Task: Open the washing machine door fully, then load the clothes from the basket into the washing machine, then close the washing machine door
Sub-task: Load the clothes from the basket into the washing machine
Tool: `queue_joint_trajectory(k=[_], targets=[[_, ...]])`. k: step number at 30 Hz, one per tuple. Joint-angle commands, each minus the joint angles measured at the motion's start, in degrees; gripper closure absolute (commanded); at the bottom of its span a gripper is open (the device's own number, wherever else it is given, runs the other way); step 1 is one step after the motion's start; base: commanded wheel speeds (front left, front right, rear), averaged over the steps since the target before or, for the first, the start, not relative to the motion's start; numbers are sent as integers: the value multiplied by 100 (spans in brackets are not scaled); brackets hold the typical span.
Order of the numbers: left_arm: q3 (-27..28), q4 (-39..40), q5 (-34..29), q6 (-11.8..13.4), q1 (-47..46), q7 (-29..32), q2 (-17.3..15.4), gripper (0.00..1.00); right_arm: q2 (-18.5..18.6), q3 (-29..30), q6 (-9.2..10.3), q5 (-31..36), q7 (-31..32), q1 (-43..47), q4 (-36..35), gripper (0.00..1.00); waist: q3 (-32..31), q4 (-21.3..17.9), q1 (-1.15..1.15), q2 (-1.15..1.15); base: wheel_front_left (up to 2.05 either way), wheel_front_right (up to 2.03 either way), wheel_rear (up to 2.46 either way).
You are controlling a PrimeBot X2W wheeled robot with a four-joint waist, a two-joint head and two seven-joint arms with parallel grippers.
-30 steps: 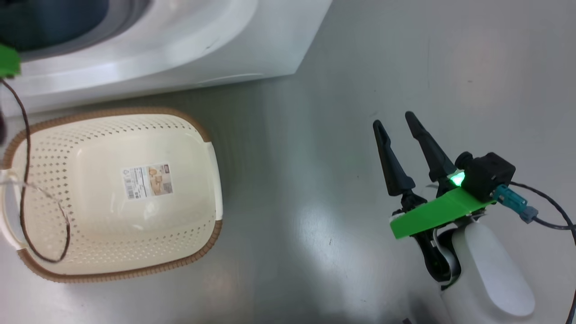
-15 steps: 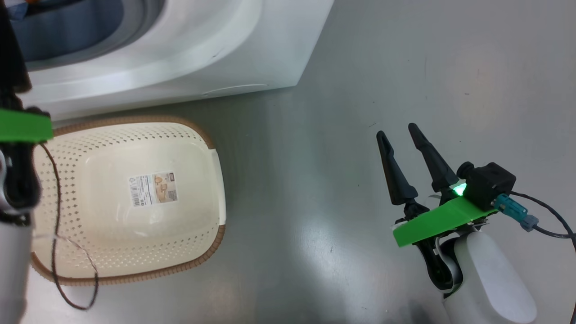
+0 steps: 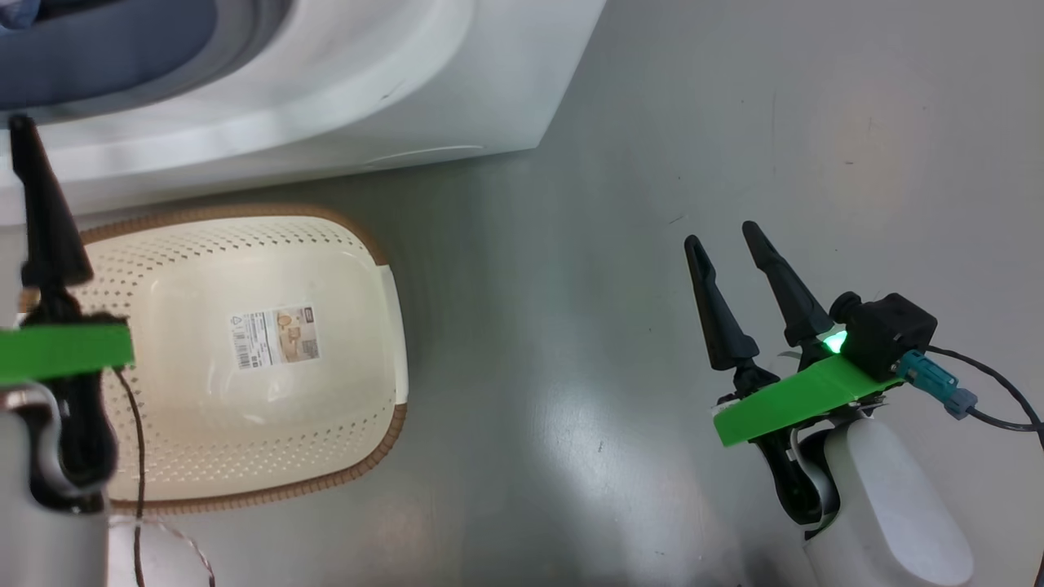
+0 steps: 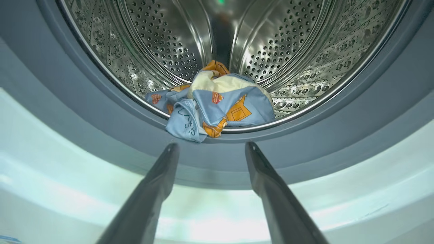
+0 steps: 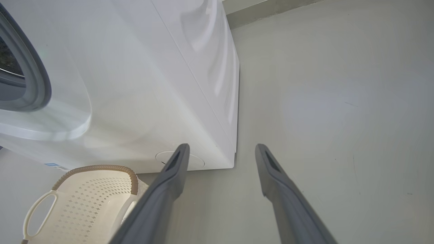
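The clothes [image 4: 217, 101] lie in the washing machine [image 5: 135, 84]; left hand [image 4: 212, 145] hovers before it, spread and empty; right hand [image 5: 222, 145] beside it, likewise.

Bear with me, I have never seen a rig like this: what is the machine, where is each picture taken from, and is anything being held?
It is a wheeled robot with two arms, each ending in a gripper with two long dark fingers. One picture looks down from its head: the grey floor, the empty cream basket in front of the white washing machine, and the right gripper. The other two come from cameras on the wrists, looking along each gripper's fingers. The left gripper faces the steel drum, where the blue-and-orange clothes lie at the front lip, one corner drooping onto the grey gasket. The right wrist camera sees the machine's side, the basket and floor. Both grippers are open and hold nothing.
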State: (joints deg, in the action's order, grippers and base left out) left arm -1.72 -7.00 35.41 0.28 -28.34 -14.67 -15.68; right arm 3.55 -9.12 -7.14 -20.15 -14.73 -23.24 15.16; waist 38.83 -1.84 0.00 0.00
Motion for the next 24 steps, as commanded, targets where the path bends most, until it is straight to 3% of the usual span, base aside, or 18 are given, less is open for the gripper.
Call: queue_joint_trajectory(k=[1,16,24], targets=[[265,200,-143,-28,229,-32,-140,0,-68,-166,-35,67,-27,157,-117,0,9,-1,0,0,0,0,0],[875,203,-1163,-463,1531,-32,792,0,-68,-231,-35,111,-27,118,-82,0,34,-42,0,0,0,0,0],[1076,116,-1586,-543,1751,-32,1013,0,-68,-273,-35,109,-27,101,-41,0,-8,-51,0,0,0,0,0]])
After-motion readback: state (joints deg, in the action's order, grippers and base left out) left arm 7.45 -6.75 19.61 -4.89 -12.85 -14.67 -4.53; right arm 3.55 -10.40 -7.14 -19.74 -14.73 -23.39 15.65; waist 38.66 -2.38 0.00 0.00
